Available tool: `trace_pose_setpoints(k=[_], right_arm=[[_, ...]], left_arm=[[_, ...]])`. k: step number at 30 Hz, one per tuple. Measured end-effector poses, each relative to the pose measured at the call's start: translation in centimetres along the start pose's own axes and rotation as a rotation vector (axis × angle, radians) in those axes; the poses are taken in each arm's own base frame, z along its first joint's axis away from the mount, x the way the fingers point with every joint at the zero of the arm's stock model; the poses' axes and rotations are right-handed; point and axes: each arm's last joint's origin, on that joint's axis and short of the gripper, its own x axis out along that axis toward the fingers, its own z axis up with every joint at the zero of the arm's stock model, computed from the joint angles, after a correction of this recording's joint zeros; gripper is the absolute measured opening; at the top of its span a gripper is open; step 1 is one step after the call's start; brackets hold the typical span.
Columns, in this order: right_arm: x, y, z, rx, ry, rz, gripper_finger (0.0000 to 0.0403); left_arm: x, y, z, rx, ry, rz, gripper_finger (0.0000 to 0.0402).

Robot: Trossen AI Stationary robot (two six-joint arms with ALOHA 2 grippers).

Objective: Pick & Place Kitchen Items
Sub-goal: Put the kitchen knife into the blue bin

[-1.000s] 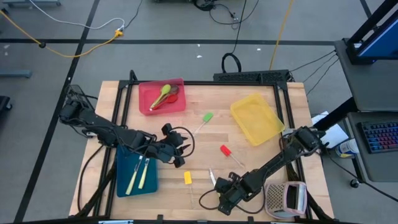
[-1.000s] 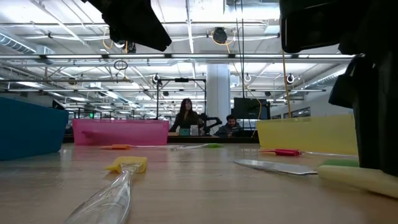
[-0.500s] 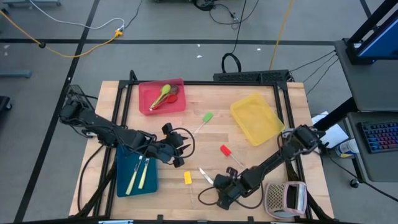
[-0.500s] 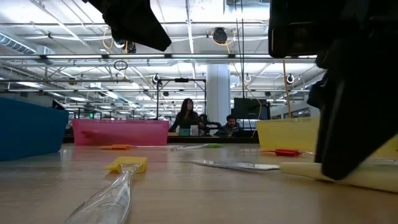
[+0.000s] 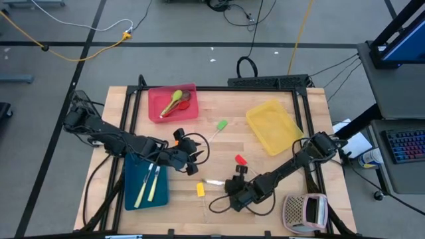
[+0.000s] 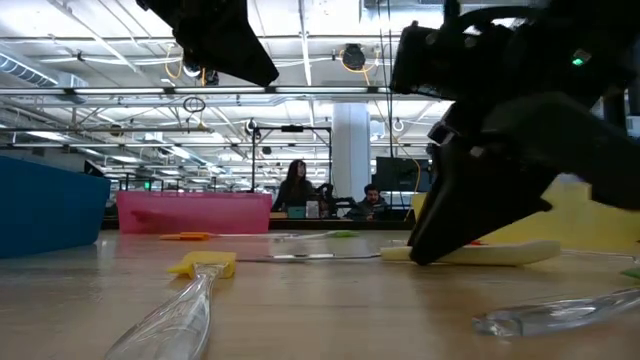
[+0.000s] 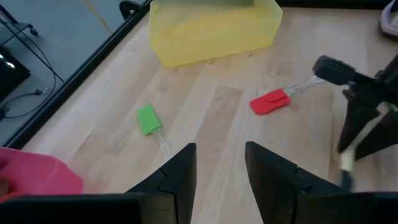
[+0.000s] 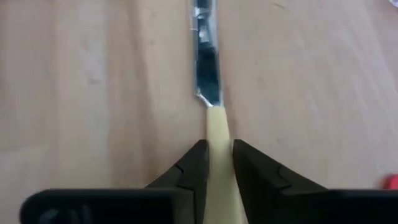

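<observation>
Right gripper (image 8: 214, 163) around slim cream-handled knife (image 8: 209, 93)

Both arms are dark, near-black, built of slim links joined by bulkier rounded joints. Black cables loop loosely beside the left gripper (image 5: 189, 161) and curl under the right gripper (image 5: 234, 188). Each gripper ends in two flat, matte black fingers (image 7: 181, 175) with angular, bevelled edges; the right pair (image 8: 194, 167) taper to blunt tips. A small green light glows on the right arm's housing in the low view
</observation>
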Motion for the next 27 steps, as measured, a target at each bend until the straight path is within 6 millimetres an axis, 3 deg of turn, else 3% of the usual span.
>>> trace_pose_setpoints(k=[9, 16, 27], right_arm=[[0.6, -0.7, 0.2, 0.069, -0.021, -0.003, 0.0021], [0.2, -0.7, 1.1, 0.072, -0.083, 0.030, 0.0001], [-0.2, -1.2, 1.9, -0.038, -0.078, 0.128, 0.0030]], left_arm=[[0.8, -1.0, -0.9, -0.059, 0.029, -0.002, 0.0143], [0.7, -3.5, -2.4, -0.039, 0.052, -0.050, 0.0143], [-1.9, -6.3, -3.6, 0.006, 0.031, -0.153, 0.0143]])
